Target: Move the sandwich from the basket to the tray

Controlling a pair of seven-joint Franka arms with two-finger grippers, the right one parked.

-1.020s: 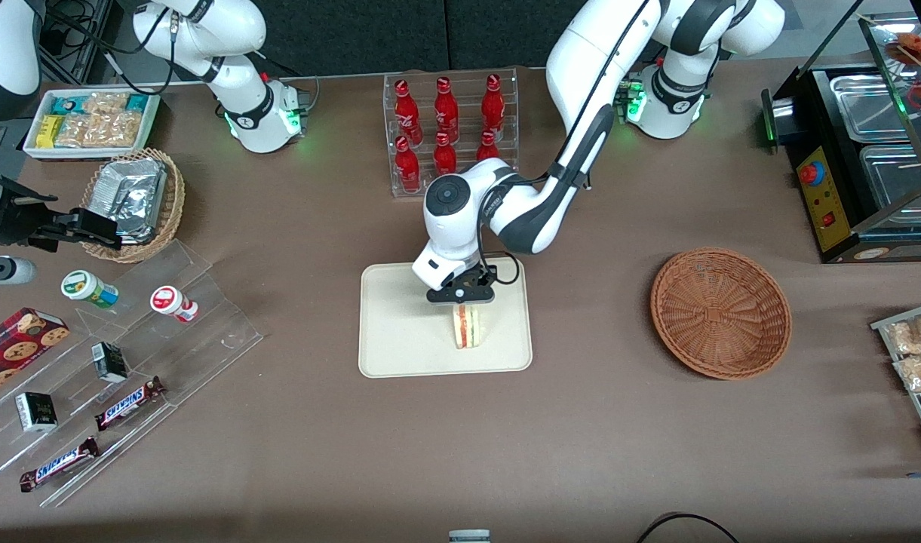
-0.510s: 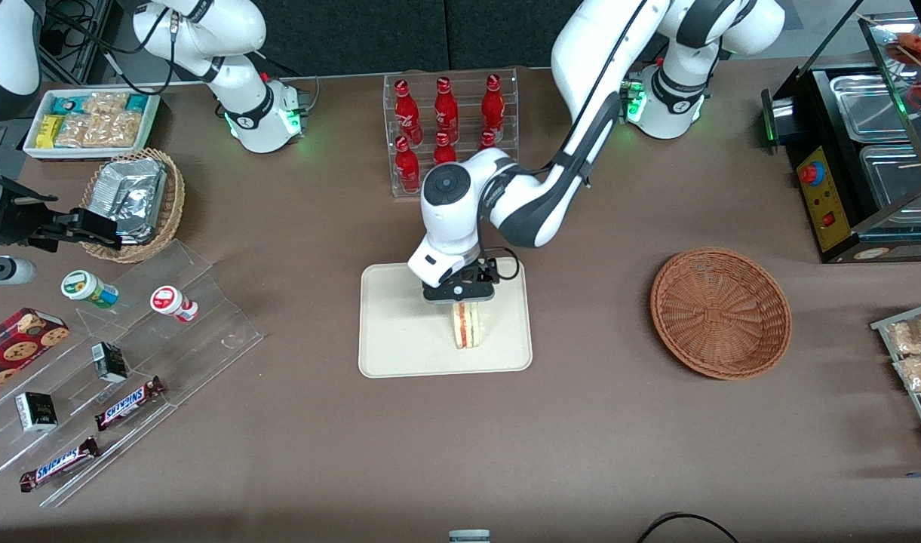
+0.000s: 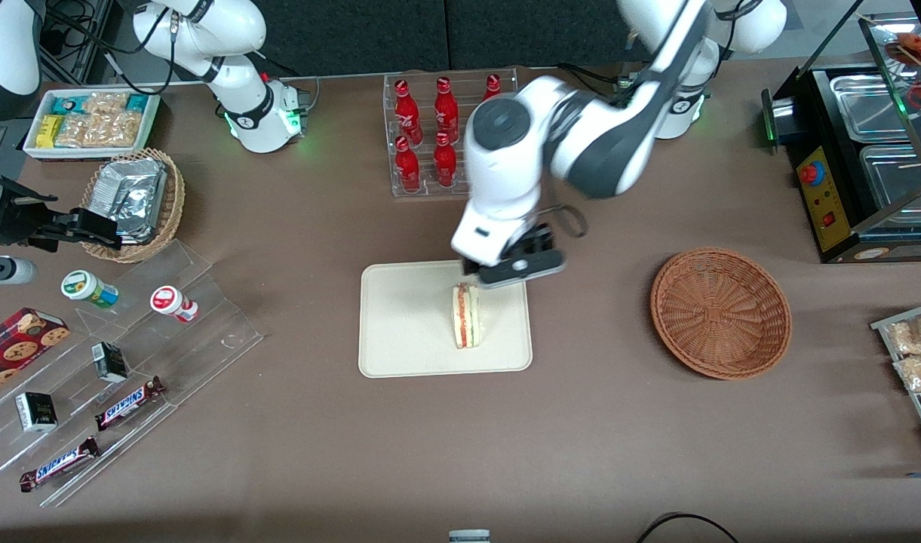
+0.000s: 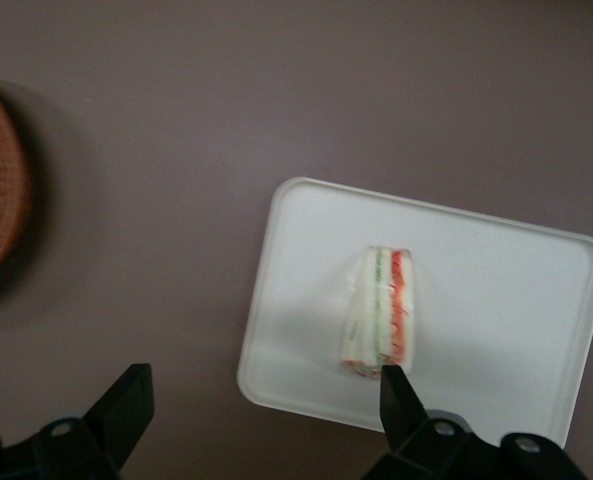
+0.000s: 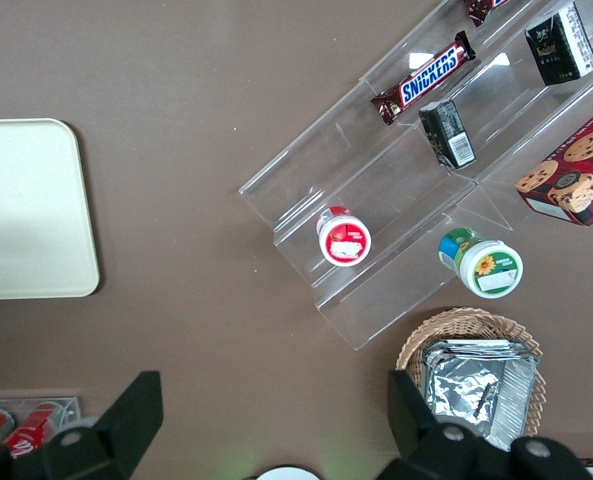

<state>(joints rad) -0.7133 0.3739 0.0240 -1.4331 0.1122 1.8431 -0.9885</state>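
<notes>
Lifted clear of the sandwich (image 3: 466, 315) and swung toward the working arm's end of the table: gripper (image 3: 514, 269), half a second earlier clamped low over the wedge, now raised above the tray's edge farthest from the front camera. Seen in the wrist view with fingers (image 4: 126, 399) spread wide and holding nothing.

Mid-table, cream tray (image 3: 407, 332) carrying the sandwich, standing on edge with red and green filling showing, roughly central on the tray surface and apart from both fingers. Nearer the working arm's end, reddish-brown basket (image 3: 720, 313) with nothing in it. Rack of red bottles (image 3: 445, 128) by the table edge farthest from the front camera, untouched.

Judged complete in substance: sandwich delivered and released, only the arm's retreat apparently outstanding.
</notes>
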